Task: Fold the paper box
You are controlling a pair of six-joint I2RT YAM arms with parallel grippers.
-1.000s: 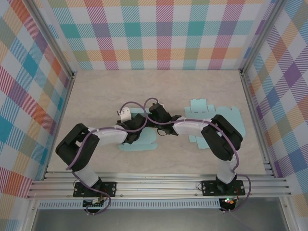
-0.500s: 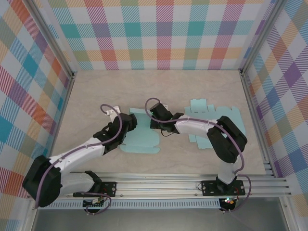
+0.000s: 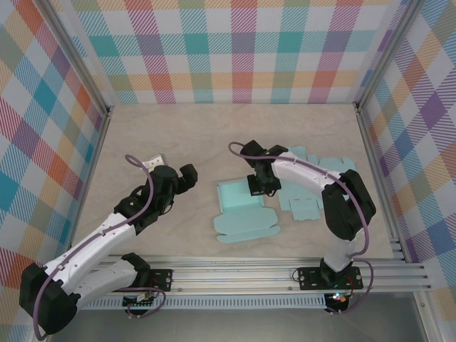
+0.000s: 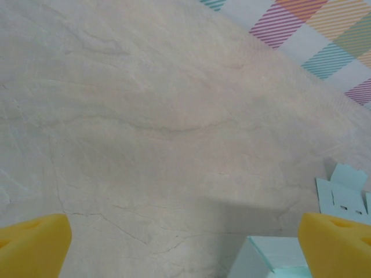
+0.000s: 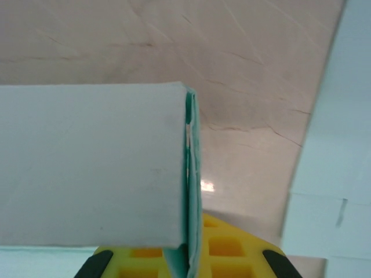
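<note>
Plaid walls (image 3: 242,50) of many colours closed in a pale marbled desk (image 3: 178,135) on three sides. Near the desk's middle lay the light-teal paper box (image 3: 242,217), partly folded, with its back and side walls raised into an open tray and the lid panel with its flap lying flat in front. More flat teal cut-outs (image 3: 303,206) lay just right of it. The right hand (image 3: 258,185) was clamped on a raised wall's edge, the paper pinched between its yellow pads (image 5: 232,249). The left hand (image 3: 188,178) hung well left of the box, its yellow fingers (image 4: 35,246) wide apart above bare desk.
</note>
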